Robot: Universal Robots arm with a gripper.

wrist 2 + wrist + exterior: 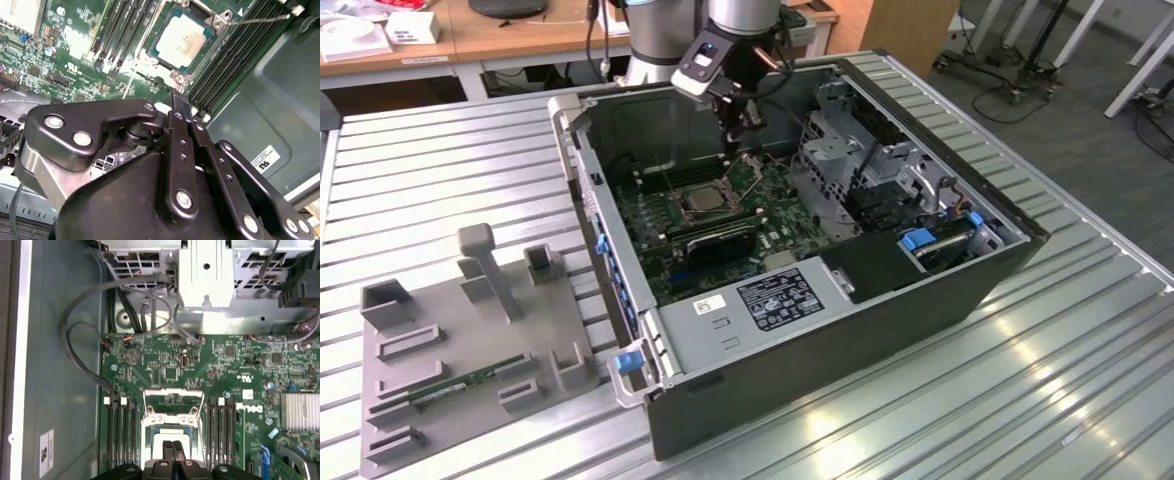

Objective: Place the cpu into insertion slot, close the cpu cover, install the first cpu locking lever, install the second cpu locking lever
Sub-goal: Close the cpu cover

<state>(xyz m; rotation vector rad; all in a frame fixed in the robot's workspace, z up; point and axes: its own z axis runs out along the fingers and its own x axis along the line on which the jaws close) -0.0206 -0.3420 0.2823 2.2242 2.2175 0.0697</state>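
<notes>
— Exterior view, biggest thing first: the open computer case [827,340] lies on its side, and the arm reaches down into it over the motherboard [774,222]. Where's the chip?

— Seated. In the second wrist view the cpu [184,41] lies flat inside the insertion slot [218,22], with the memory slots [235,55] just beside it.

— And the cpu cover [173,391]?

— In the first wrist view it looks swung up off the socket, not down over the chip.

— The gripper [173,444]?

— Fingers pinched together with nothing between them, hanging just above the socket. Touching or not, I can't tell.

— What worries you?

— I'd judge the closed tip could slide off that thin frame and strike the chip or nudge it crooked. The thin lever [260,19] juts out over the memory slots and could snag.
</notes>
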